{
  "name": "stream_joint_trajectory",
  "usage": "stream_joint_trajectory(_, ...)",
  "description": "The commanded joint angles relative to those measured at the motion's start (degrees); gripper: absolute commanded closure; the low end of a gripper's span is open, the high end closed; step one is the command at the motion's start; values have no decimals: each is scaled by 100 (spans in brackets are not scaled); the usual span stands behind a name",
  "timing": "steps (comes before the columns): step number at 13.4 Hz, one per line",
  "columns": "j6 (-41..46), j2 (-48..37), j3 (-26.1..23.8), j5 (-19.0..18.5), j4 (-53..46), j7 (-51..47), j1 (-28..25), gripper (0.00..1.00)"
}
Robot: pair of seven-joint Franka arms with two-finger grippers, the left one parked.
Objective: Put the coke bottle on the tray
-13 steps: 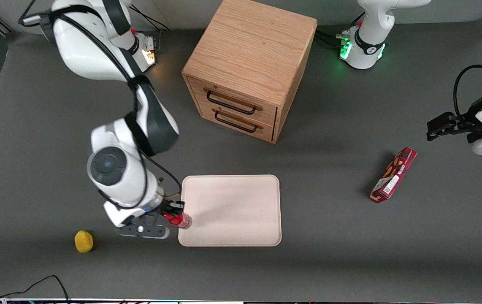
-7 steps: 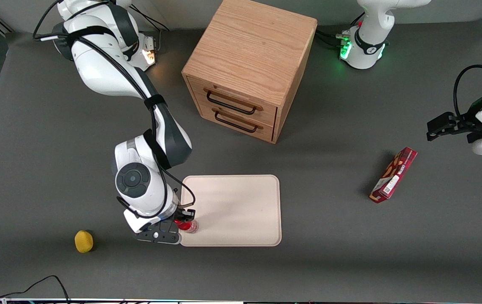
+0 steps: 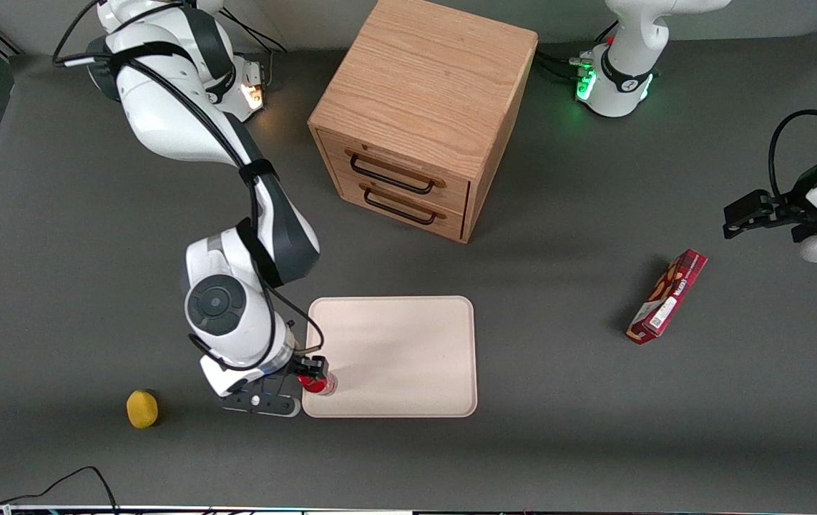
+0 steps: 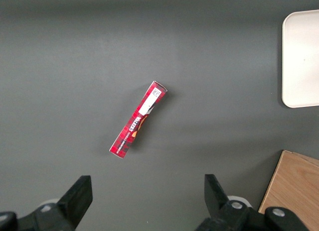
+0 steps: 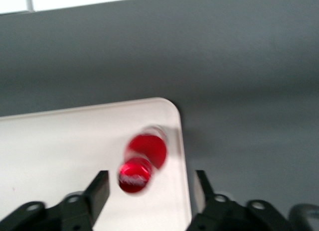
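The coke bottle, small and red with a red cap, stands on the pale beige tray, in the tray's corner nearest the front camera at the working arm's end. My right gripper hovers just above the bottle. In the right wrist view the gripper is open, its black fingers spread wide on either side of the bottle without touching it. The bottle sits close to the tray's rounded rim.
A wooden two-drawer cabinet stands farther from the front camera than the tray. A long red snack box lies toward the parked arm's end, also in the left wrist view. A yellow lemon-like object lies beside my gripper's wrist.
The bottle went from the tray's edge to inside the tray's corner and now rests there. My wrist has since come down slightly.
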State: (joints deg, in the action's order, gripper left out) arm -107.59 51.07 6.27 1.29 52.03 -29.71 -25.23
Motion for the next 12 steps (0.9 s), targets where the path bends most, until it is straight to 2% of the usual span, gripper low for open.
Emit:
stream_joint_trajectory(1, 283, -1550, -47, 82, 1637, 262, 149, 0)
stream_joint_trajectory(4, 291, -3755, -126, 144, 3992, 1168, 580, 0)
stream_joint_trajectory(6, 361, -4944, -126, 135, 5032, 1143, 712, 0)
stream_joint_trajectory(8, 711, -5693, -152, 135, 5379, 1169, 984, 0)
stream_joint_trajectory(12, 1380, -6056, -696, 135, 5169, 1309, 1765, 0)
